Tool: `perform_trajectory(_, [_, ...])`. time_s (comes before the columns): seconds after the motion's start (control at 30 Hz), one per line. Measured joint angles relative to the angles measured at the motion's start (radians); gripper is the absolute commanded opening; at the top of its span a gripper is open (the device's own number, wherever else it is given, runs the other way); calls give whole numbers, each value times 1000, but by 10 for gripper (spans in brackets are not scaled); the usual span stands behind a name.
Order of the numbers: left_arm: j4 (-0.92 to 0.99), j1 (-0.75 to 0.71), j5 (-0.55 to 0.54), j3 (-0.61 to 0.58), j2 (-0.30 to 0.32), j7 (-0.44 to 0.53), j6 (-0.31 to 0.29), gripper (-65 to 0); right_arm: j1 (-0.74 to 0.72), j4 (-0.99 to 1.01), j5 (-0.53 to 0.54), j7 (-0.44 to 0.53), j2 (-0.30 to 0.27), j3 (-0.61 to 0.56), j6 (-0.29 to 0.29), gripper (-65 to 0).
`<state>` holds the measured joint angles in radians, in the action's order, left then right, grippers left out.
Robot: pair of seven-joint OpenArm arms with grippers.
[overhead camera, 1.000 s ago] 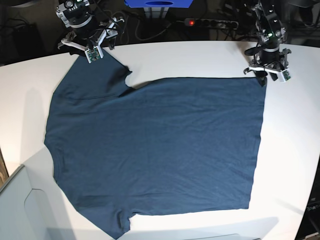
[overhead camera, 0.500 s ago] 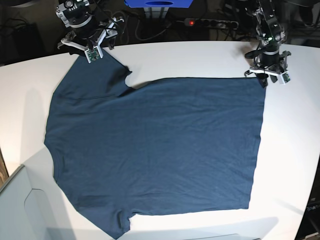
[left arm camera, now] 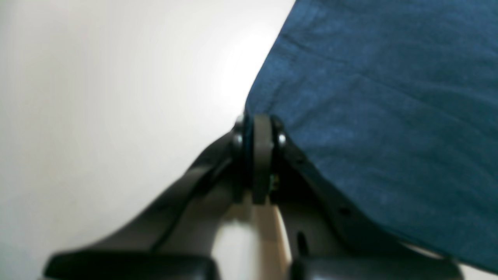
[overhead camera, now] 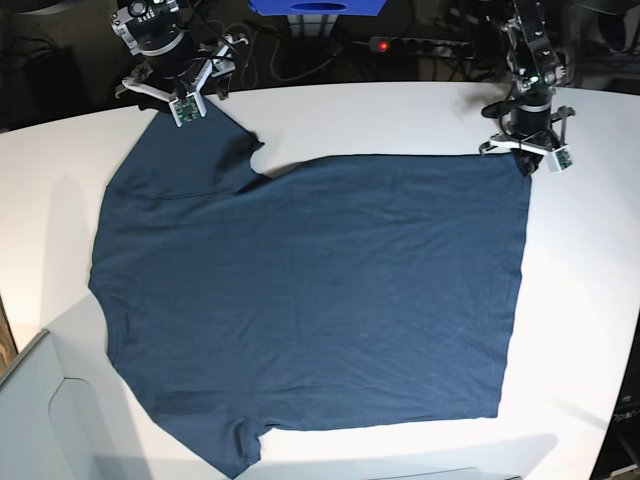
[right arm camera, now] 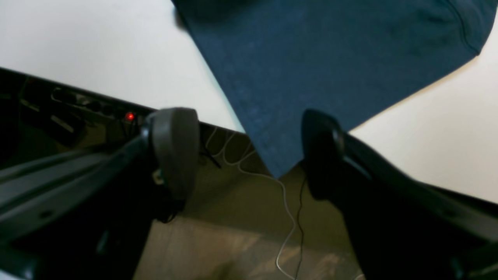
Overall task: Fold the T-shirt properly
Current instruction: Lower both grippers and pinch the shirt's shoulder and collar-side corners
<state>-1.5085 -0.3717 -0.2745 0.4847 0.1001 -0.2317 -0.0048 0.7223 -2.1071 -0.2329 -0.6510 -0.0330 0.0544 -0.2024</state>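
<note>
Plain navy T-shirt (overhead camera: 310, 300); no legible writing

Left tool (left arm camera: 258, 155) pinched closed; right tool (right arm camera: 249, 155) spread wide, both raised.

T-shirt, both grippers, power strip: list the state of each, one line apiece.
T-shirt: spread flat, unfolded, one corner pinched.
Left gripper: shut on the T-shirt's hem corner.
Right gripper: open, straddling the sleeve tip.
Power strip: red light on.
</note>
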Motion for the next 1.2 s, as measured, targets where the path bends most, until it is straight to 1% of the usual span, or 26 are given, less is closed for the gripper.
perform_trajectory(0.13, [-18,-16,-3,1,0,-8,0,-650,-54,2,1,3,0,8,0,-253])
perform_trajectory(0.23, [-31,-29,-3,1,0,-19,0,-650,-84,18,0,0,5,57,0,-253])
perform_trajectory(0.57, [-36,-35,-3,1,-1,-19,0,-650,-183,210,2,0,3,194,-3,-252])
perform_trajectory(0.7, [-36,-35,-3,1,0,-20,0,-650,-201,261,9,24,3,220,-3,-252])
perform_trajectory(0.73, [-36,-35,-3,1,-1,-19,0,-650,-204,265,9,27,3,223,-8,-252])
perform_trajectory(0.77, [-36,-35,-3,1,0,-19,0,-650,-210,275,6,35,3,230,-45,-252])
perform_trajectory(0.9, [-36,-35,-3,1,0,-19,0,-650,-235,316,32,69,7,263,-106,-252])
perform_trajectory(1.03, [-36,-41,-3,1,0,-17,0,-650,-248,345,54,93,8,275,-134,-262])
perform_trajectory(1.07, [-36,-44,-3,1,0,-13,0,-650,-248,345,53,93,8,275,-137,-278])
perform_trajectory(1.1, [-36,-45,-3,1,1,-11,0,-650,-248,345,54,96,8,275,-138,-310])
perform_trajectory(1.17, [-36,-44,-3,1,2,-12,0,-650,-248,348,54,101,8,274,-168,-399])
perform_trajectory(1.2, [-36,-45,-3,1,2,-12,0,-650,-248,348,57,102,8,274,-180,-458])
